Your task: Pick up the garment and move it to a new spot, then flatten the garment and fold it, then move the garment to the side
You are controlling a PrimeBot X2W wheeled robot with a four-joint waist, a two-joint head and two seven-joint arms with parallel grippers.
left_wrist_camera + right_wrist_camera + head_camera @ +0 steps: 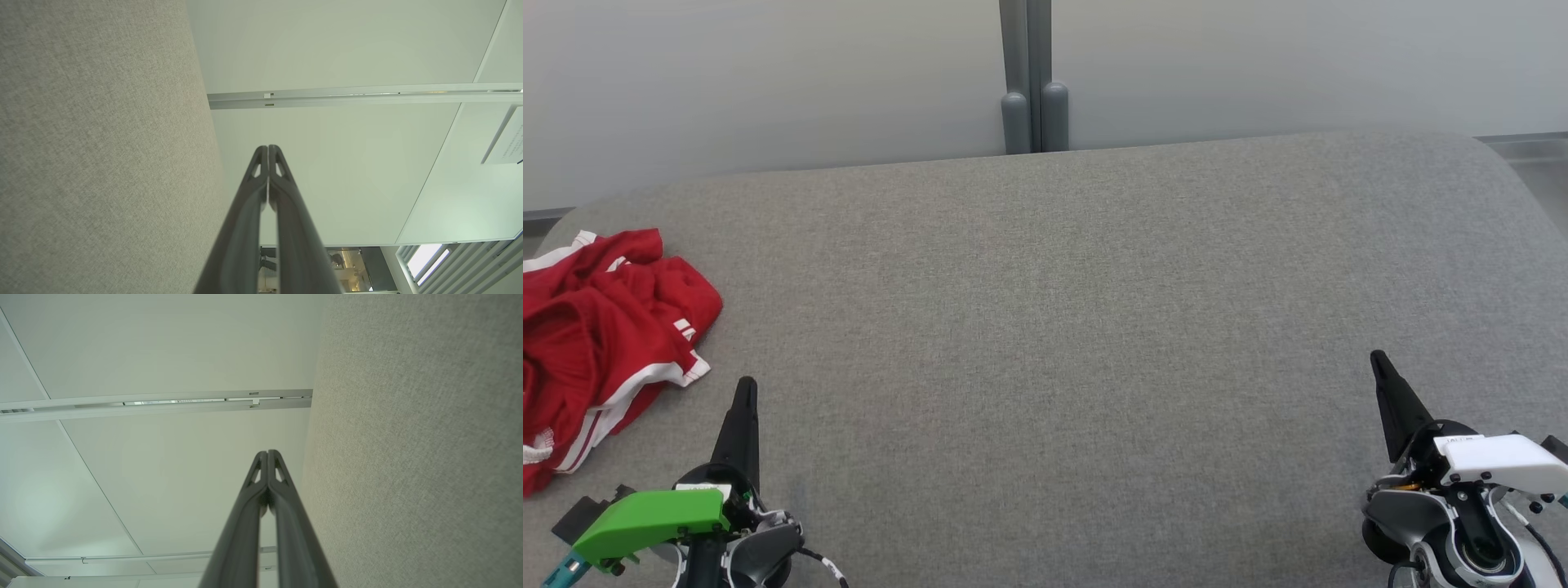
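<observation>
A crumpled red fabric garment with white stripes (605, 327) lies at the far left edge of the grey fabric-covered bench (1045, 327). Near its right side, the left pincer (745, 385) has its fingers pressed together, holding nothing. A grey post (1033, 82) stands behind the bench's middle. Far right, the right pincer (1378, 359) is likewise pressed together and empty. The wrist views add pale wall panels (327, 41) beyond the bench.

left hand (745, 385) low, fingers pressed together, right hand (1377, 358) likewise
</observation>
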